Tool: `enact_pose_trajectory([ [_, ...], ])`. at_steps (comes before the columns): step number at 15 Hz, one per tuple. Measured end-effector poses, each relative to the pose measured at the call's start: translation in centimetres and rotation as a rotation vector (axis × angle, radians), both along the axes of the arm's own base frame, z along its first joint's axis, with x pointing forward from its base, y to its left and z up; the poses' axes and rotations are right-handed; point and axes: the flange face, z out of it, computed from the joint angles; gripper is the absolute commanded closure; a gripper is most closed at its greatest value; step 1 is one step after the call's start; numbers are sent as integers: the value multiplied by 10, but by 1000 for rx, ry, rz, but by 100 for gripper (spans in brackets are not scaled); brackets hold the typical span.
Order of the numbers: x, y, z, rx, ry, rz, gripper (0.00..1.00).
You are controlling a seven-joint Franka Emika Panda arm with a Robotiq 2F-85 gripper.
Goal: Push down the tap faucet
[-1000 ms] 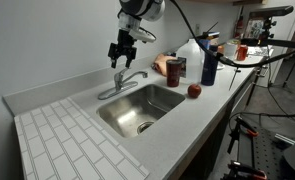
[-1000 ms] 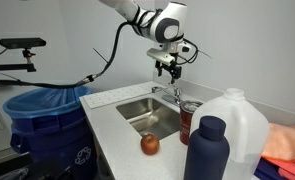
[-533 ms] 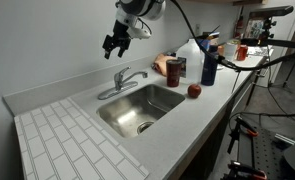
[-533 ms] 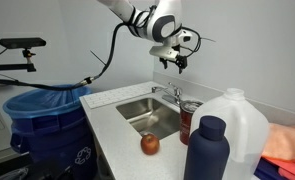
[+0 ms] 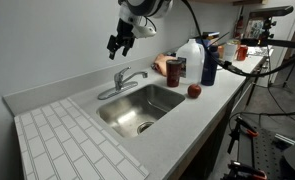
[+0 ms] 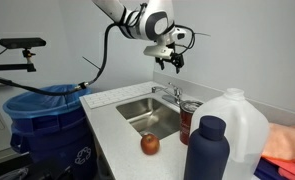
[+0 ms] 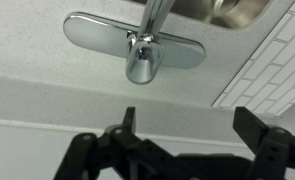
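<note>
The tap faucet (image 5: 126, 78) is shiny chrome, at the back edge of the steel sink (image 5: 137, 108); its slim lever points toward the right in this view and its spout curves over the basin. It also shows in an exterior view (image 6: 169, 96) and from above in the wrist view (image 7: 142, 52). My gripper (image 5: 118, 44) hangs in the air well above the faucet, clear of it, also seen in an exterior view (image 6: 170, 63). In the wrist view the two black fingers (image 7: 192, 122) are spread wide and empty.
On the counter beside the sink stand a red apple (image 5: 194, 91), a brown can (image 5: 174, 69), a dark blue bottle (image 5: 209, 62) and a white jug (image 5: 192, 52). A white tiled drainer (image 5: 72, 142) lies on the sink's other side. A blue bin (image 6: 37, 110) stands beyond the counter.
The gripper rose a little higher above the faucet over the last second, then shifted slightly sideways. The faucet lever looks the same.
</note>
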Motion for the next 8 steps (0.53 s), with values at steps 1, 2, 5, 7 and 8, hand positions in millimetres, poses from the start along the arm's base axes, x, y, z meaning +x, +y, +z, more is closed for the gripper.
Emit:
enact_pose_trajectory([
  [1,-5,1,-4,-8,12,-8,0],
  [2,-9,3,-10,-16,27,-17,0],
  [5,-20,9,-29,-37,77,-42,0],
  [7,-26,15,-40,-50,105,-53,0],
  [8,-28,17,-44,-56,117,-59,0],
])
